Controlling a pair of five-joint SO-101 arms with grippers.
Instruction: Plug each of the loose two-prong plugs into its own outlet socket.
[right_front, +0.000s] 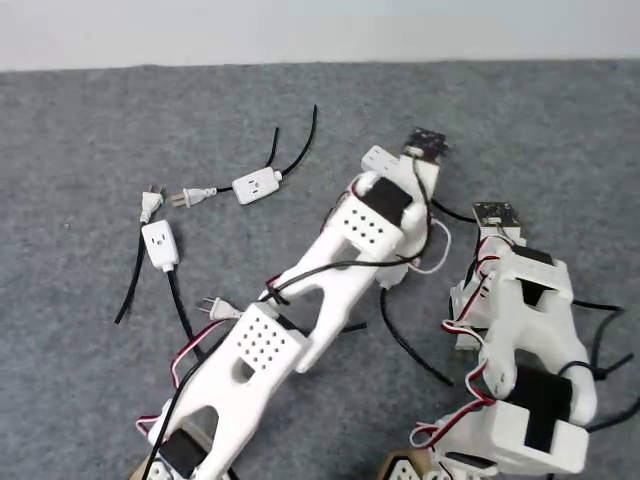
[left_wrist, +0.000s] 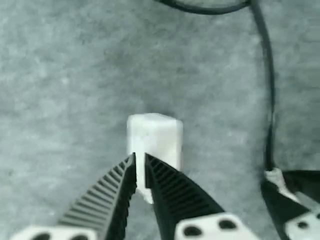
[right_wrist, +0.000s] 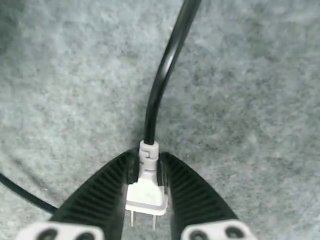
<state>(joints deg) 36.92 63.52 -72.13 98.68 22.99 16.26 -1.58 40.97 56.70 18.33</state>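
Observation:
My left gripper (left_wrist: 140, 159) stands over a white outlet socket (left_wrist: 154, 136) on the grey carpet, its fingers closing at the socket's near edge with only a sliver between them. In the high view this socket (right_front: 378, 157) lies at the tip of the long arm. My right gripper (right_wrist: 146, 156) is shut on a white two-prong plug (right_wrist: 146, 192). The plug's prongs point back toward the wrist and its black cord (right_wrist: 165, 75) runs away over the carpet.
Farther left lie another socket (right_front: 257, 185) with a plug (right_front: 195, 197) just before it, a loose plug (right_front: 151, 205), a socket (right_front: 160, 245) and a plug (right_front: 222, 308) beside the long arm. Black cords (right_front: 400, 345) trail between the arms.

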